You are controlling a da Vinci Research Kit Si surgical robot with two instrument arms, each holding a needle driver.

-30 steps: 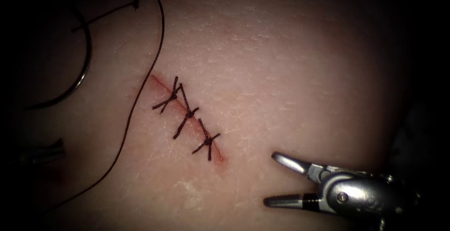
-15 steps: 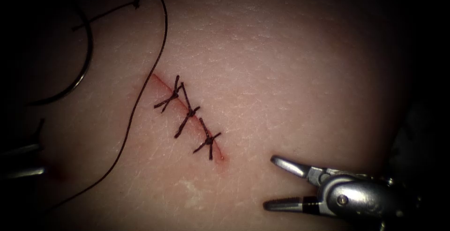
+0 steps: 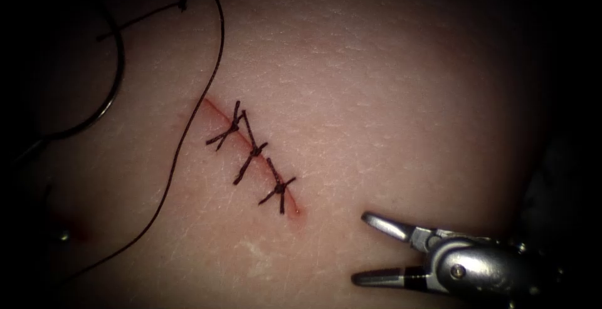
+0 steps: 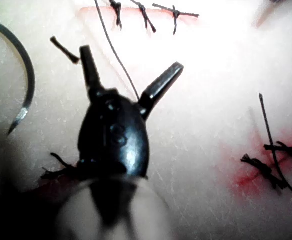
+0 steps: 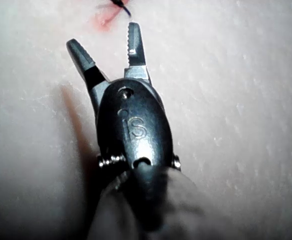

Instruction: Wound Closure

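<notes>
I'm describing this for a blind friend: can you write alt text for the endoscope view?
A cut in the tissue is closed by three dark stitches. The right tool hovers open and empty right of it; the curved needle and loose thread lie free to its left.

- In the endoscope view, light falls on the middle of the tissue (image 3: pixel 376 96), and the edges fade into deep black all round.
- The needle (image 3: pixel 106 105) lies in that dim margin left of the cut, barely lit.
- The right tool (image 3: pixel 367 249) carries bright glints on its metal.
- The left wrist view is glaring white on the tissue; the left tool (image 4: pixel 130 70) reads as a dark, soft-edged silhouette.
- In the right wrist view, the tool casts a shadow beside itself, and its shaft is blurred.
</notes>
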